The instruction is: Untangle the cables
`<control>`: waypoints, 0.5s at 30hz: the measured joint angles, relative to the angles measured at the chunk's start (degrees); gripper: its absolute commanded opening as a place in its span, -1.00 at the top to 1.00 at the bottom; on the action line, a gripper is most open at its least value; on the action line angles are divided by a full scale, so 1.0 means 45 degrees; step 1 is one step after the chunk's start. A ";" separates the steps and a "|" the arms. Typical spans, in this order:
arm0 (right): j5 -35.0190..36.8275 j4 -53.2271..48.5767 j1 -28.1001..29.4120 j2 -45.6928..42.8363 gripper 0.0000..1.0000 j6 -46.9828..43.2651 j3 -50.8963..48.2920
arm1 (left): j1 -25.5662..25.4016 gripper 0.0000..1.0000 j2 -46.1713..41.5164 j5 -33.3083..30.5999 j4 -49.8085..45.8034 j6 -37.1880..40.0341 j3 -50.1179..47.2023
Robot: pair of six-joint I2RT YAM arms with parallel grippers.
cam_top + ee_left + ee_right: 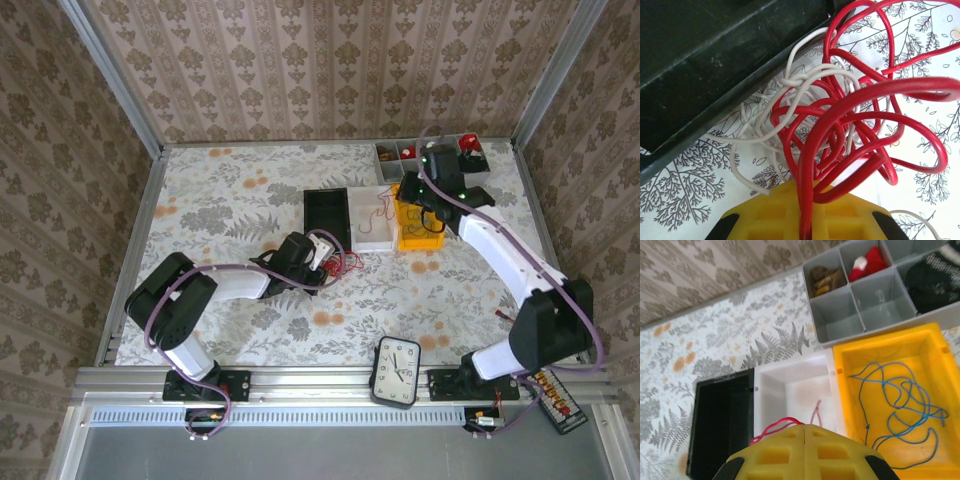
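The step in hand appears to be pulling one strand out of the knot: the left gripper (805, 205) is clenched on a red cable (910, 85) that runs into the tangle (840, 125), where red loops are wound together with whitish cables (790, 80). This tangle lies on the table just in front of the near left corner of the white bin (790, 375). The right gripper (805, 440) hangs above the back right corner of the white bin with its fingers pressed together. A thin red wire (775, 427) comes out beside them, but it is not possible to tell if it is pinched. The next move probably calls for a slow pull away from the knot, with the other strands held back. By count there are three bins: the white one, a black bin (720, 425) touching its left side and a yellow bin (880, 340) touching its right. One blue cable (866, 410) lies in the yellow bin, and one grey organiser (840, 325) stands behind the white bin. The strands in the tangle cannot be counted.
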 measured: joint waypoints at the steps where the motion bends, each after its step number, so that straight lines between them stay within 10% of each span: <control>1: 0.0005 0.0039 0.0044 0.0253 0.98 0.0005 0.0015 | -0.0005 1.00 -0.0034 -0.0010 -0.0010 0.0000 -0.0024; 15: 0.0928 -0.0233 0.1190 0.5406 1.00 -0.0243 0.2895 | -0.0034 1.00 -0.0534 -0.0267 -0.1020 0.0015 -0.0053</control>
